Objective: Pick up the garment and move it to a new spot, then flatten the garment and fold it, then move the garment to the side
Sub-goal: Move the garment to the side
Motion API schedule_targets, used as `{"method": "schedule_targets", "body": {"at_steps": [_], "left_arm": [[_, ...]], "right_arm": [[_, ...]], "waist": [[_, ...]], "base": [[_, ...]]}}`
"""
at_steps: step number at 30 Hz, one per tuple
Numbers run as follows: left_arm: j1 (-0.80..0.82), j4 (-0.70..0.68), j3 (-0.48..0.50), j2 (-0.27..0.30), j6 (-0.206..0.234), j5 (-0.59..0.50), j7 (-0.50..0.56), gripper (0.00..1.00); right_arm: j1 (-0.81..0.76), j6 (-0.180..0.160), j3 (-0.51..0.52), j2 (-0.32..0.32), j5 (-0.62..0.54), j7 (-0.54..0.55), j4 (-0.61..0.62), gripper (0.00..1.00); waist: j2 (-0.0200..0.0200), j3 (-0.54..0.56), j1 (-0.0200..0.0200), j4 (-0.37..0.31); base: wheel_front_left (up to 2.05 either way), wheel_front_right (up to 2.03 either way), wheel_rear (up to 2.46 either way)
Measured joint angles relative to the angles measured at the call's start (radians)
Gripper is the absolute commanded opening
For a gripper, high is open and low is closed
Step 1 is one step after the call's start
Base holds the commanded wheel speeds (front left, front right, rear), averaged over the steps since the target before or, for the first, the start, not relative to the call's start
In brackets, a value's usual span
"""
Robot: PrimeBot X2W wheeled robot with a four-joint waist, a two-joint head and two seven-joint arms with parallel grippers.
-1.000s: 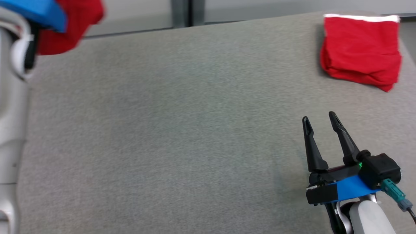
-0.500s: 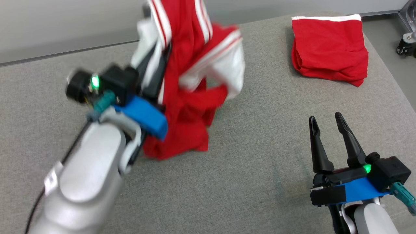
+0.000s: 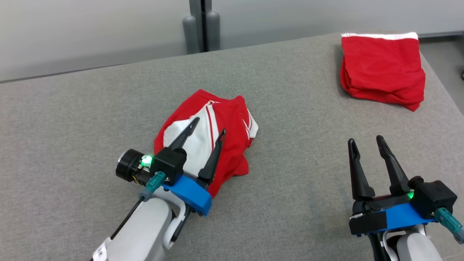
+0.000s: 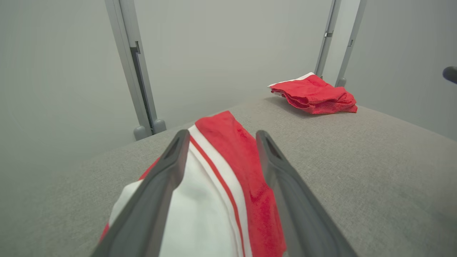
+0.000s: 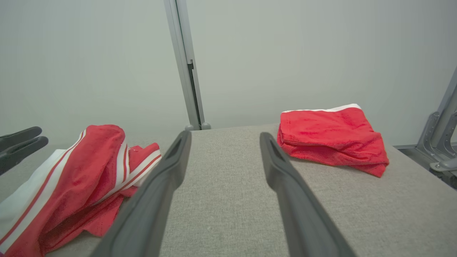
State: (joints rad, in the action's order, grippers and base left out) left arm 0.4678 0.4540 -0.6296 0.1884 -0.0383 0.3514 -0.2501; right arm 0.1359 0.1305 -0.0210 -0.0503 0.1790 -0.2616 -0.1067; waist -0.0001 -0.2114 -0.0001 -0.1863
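Garment (image 3: pixel 235 119) lies in a crumpled red-and-white heap near the middle of the table (image 3: pixel 290 174), so you look to be at the end of the first step — the move to a new spot — with flattening not yet begun. Your left gripper (image 3: pixel 210 124) hangs right over the heap with its two fingers spread wide, cloth beneath them but nothing pinched. Your right gripper (image 3: pixel 365 139) waits well apart to the right, fingers likewise parted and empty. The next move, as I judge it, calls for both arms: find a hem or corner on each side of the heap, pinch a single layer, and draw outward until the cloth lies flat. The white panel and stripes may help you find the edges, though the bunching hides which part is which. Count: two garments — this heap and a folded garment (image 3: pixel 382 76), all red with a white band, at the far right corner — two grippers, one table.
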Motion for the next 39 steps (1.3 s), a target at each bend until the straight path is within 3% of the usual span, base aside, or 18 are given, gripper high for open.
{"method": "schedule_targets", "body": {"at_steps": [5,13,21,27,39], "left_arm": [[-0.005,-0.059,0.079,0.022,0.036,-0.005,-0.011,1.0],[-0.151,-0.174,0.279,0.095,0.096,-0.025,-0.012,1.0],[-0.35,-0.267,0.478,0.103,0.143,-0.053,-0.012,1.0],[-0.477,-0.322,0.554,0.058,0.137,-0.097,-0.012,1.0],[-0.574,-0.355,0.673,-0.053,0.061,-0.186,-0.012,1.0]], "right_arm": [[-0.022,0.0,0.017,0.0,-0.001,0.0,-0.015,1.0],[-0.048,0.0,0.05,0.0,-0.007,0.0,-0.037,1.0],[-0.082,0.0,0.065,0.001,-0.017,0.0,-0.059,1.0],[-0.104,0.0,0.067,0.001,-0.015,0.0,-0.075,1.0],[-0.143,0.0,0.063,0.001,-0.002,0.0,-0.11,1.0]], "waist": [[0.0,0.044,0.0,0.036],[0.0,0.099,0.0,0.104],[-0.0001,0.139,0.0,0.176],[0.0,0.157,0.0,0.206],[0.0001,0.188,0.0,0.214]], "base": [[0.0,0.0,0.0],[0.0,0.0,0.0],[0.0,0.0,0.0],[0.0,0.0,0.0],[0.0,0.0,0.0]]}}
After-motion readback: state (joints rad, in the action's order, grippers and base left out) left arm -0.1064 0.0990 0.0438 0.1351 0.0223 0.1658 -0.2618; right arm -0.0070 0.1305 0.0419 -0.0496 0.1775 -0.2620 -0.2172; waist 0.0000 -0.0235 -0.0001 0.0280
